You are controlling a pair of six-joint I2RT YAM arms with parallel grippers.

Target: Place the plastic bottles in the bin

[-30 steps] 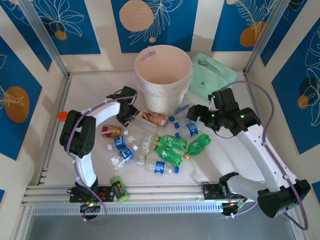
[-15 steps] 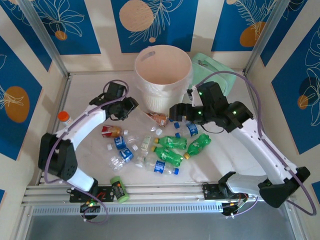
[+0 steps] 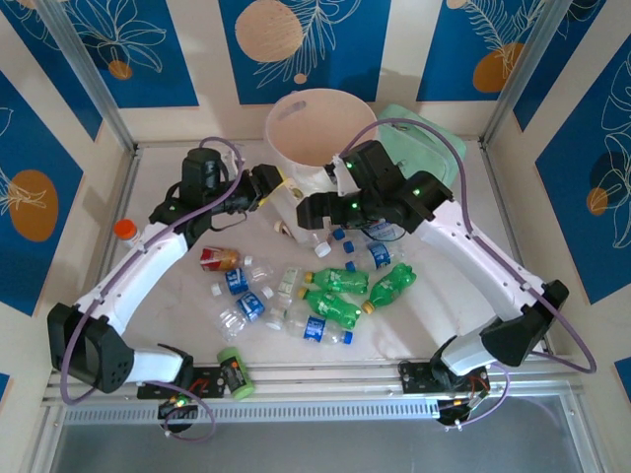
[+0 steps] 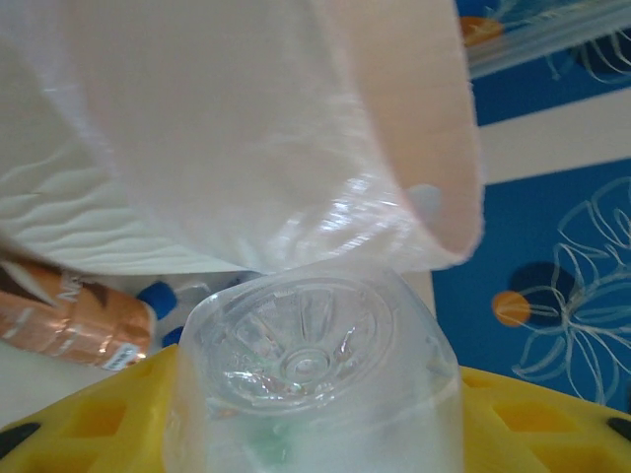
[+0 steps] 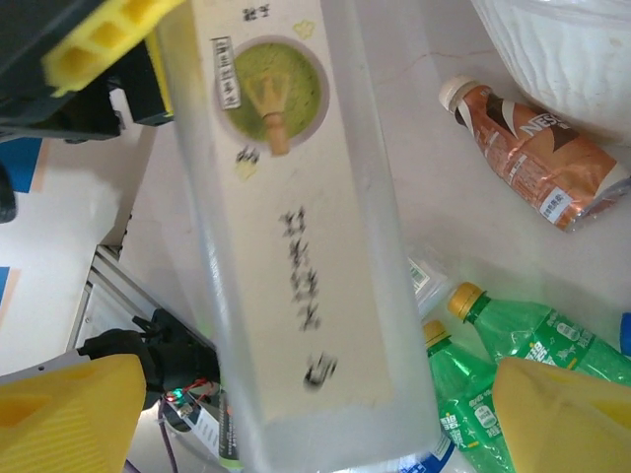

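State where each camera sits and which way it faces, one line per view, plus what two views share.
Top external: above and behind the bases, looking down on the table, bin and scattered bottles; both arms show.
Left wrist: on the left arm, facing the bin's side; left claw shut on a clear bottle.
Right wrist: on the right arm, facing down at the table; right claw, yellow fingers apart either side of that bottle.
Shared: both wrist views catch the brown bottle beside the bin.
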